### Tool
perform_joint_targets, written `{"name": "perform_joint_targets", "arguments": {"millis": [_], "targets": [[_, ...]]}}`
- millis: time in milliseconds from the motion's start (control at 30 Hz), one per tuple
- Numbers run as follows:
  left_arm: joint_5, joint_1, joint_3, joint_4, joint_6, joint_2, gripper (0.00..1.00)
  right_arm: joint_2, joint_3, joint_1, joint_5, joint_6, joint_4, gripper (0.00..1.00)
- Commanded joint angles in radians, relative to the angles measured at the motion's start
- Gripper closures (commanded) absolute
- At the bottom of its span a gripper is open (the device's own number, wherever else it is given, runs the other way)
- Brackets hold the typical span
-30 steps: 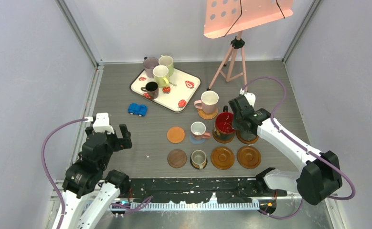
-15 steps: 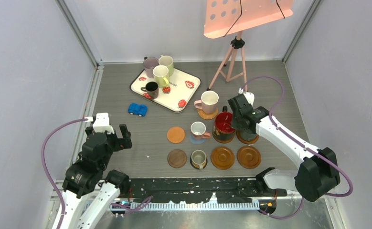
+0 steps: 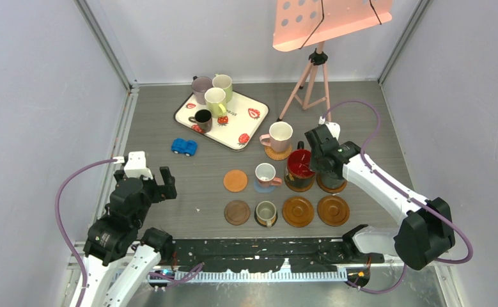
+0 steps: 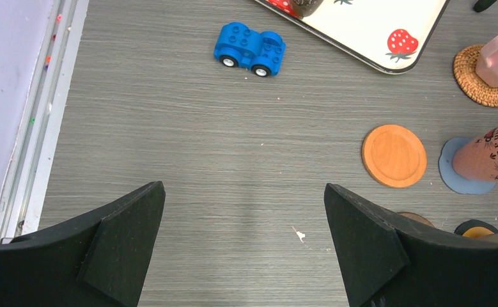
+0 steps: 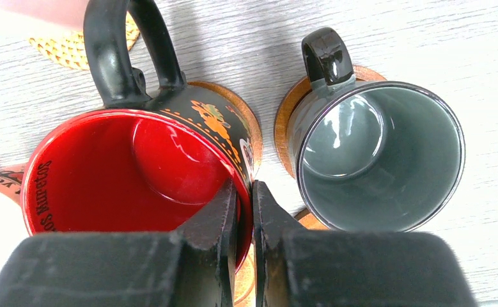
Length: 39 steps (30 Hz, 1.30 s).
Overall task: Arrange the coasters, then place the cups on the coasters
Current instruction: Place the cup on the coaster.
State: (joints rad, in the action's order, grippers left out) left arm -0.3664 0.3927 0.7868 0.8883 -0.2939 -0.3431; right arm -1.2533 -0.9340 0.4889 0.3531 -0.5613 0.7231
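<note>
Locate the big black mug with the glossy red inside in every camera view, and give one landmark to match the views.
Top external: right of centre, the black mug with the glossy red inside stands in the far row of coasters.
Left wrist: not in it.
Right wrist: it fills the left half, handle up, with the right gripper pinching its rim.
Shared landmark: the woven straw coaster, just beyond the mug.

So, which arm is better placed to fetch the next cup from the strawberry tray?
Left. The left gripper is open and empty, and the tray sits left of the middle, on its side. The right gripper is shut on the rim of the red-inside mug.
</note>
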Motion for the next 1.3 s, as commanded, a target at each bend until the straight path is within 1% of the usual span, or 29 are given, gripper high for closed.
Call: {"name": "perform_joint_targets", "arguments": {"millis": [0,767,1267], "targets": [[-0.002,0.005,-0.004,-0.036,-0.011,0.006,0.0,0.038,-0.097,-0.003,0.01,-0.009,-0.068,0.95],[0.0,0.005,-0.006,-0.038,-0.011,0.007,0.0,0.037,-0.037,-0.007,0.017,-0.004,-0.085,0.95],[0.0,0.005,-0.006,-0.038,-0.011,0.007,0.0,0.026,-0.029,-0.01,0.009,0.003,-0.093,0.95]]}}
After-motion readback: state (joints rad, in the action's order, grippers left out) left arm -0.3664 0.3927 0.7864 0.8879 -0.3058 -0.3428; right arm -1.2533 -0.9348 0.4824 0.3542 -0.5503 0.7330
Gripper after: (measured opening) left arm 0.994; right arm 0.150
